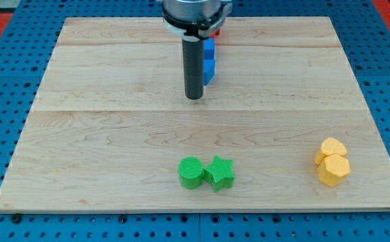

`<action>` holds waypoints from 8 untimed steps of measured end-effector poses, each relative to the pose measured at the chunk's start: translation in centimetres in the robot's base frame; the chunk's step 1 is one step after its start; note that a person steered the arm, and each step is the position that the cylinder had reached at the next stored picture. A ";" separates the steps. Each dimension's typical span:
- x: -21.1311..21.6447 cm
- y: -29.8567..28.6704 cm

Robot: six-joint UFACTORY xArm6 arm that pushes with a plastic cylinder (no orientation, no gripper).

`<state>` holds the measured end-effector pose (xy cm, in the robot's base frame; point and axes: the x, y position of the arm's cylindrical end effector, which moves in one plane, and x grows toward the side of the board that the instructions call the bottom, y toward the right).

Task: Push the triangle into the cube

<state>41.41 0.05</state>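
My tip (193, 97) rested on the pale wooden board (101, 134); a bare rod, it had no jaws to spread or pinch. Just to its right and toward the view's top stood a blue block (210, 62), shape unclear, partly hidden. A red block (216, 31) peeked out above. Well below sat a green plastic cylinder (190, 173) touching a green plastic star (219, 173); far lower right, two touching yellow plastic blocks (332, 161).
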 end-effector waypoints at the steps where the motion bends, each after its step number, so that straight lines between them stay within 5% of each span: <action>1: -2.0 0.6; 3: -5.7 -0.1; 5: -1.2 1.8; 8: -5.8 1.9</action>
<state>35.62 1.96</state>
